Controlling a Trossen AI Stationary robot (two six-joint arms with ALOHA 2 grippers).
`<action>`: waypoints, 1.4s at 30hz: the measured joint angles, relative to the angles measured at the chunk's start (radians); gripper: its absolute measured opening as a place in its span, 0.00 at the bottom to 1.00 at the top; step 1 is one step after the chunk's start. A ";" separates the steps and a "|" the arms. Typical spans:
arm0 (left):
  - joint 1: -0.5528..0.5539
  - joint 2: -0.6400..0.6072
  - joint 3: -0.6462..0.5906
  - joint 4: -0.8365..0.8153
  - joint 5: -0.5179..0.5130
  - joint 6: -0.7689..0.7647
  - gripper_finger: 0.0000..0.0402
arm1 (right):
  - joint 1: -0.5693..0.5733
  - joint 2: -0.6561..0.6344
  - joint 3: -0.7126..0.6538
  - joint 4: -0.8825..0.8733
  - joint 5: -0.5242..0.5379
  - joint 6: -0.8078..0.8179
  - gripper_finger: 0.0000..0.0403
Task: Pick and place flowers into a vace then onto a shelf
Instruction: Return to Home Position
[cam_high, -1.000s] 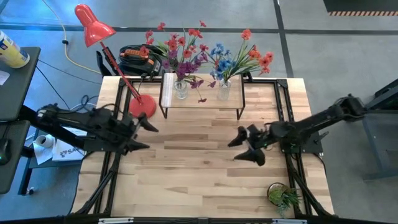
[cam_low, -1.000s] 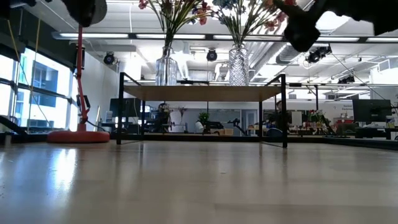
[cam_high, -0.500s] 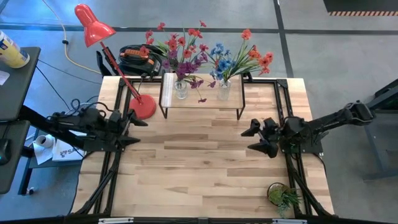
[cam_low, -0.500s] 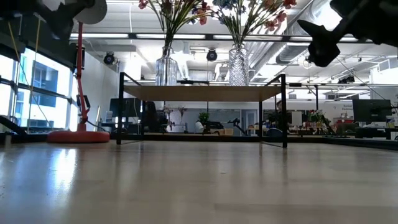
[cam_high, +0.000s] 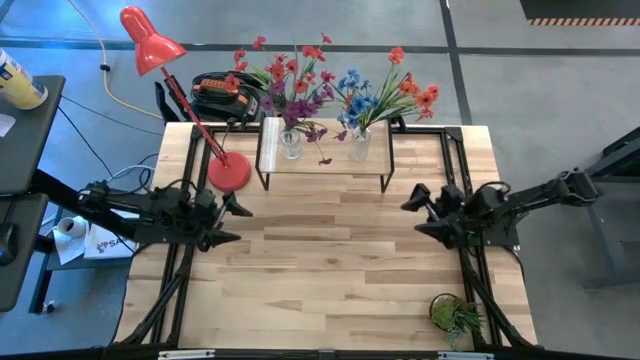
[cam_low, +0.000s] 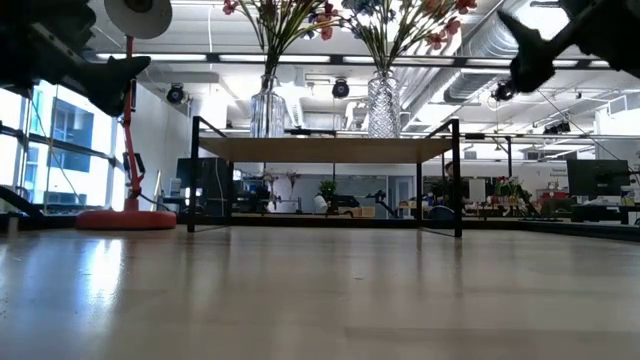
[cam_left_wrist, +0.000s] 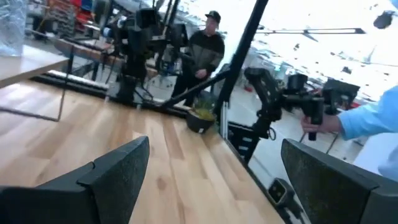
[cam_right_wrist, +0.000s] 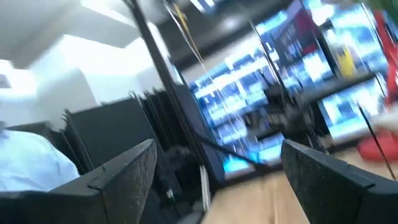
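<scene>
Spanning the middle of the worktop (cam_high: 320, 260), bare wood is seen between the left hand (cam_high: 235, 223) and the right hand (cam_high: 415, 215), each held near a side edge with fingers spread and nothing gripped. The flowers (cam_high: 300, 85), red, orange, blue and purple, are held in 2 clear vases (cam_high: 291, 145) on the shelf (cam_high: 372, 165) at the far edge. A red lamp (cam_high: 228, 172) is set just beside it; a small plant (cam_high: 458, 318) is seen at the near right corner.

Between the matt black left gripper (cam_high: 240, 224) and right gripper (cam_high: 412, 217) the pale wood tabletop (cam_high: 320, 270) looks smooth and faintly glossy, while beyond them the shelf (cam_high: 325, 155) joins a light wooden plank to thin black metal legs under clear glass vases (cam_low: 268, 108).
</scene>
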 joint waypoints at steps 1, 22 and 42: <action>0.000 0.000 0.000 0.000 0.005 0.002 0.99 | 0.000 -0.008 0.000 0.017 -0.010 -0.020 0.83; 0.000 -0.003 -0.002 -0.036 -0.029 -0.006 0.99 | 0.002 -0.047 -0.001 -0.170 -0.027 -0.186 0.83; 0.000 -0.003 -0.004 -0.036 -0.029 -0.006 0.99 | -0.016 -0.052 -0.001 -0.336 -0.003 -0.070 0.83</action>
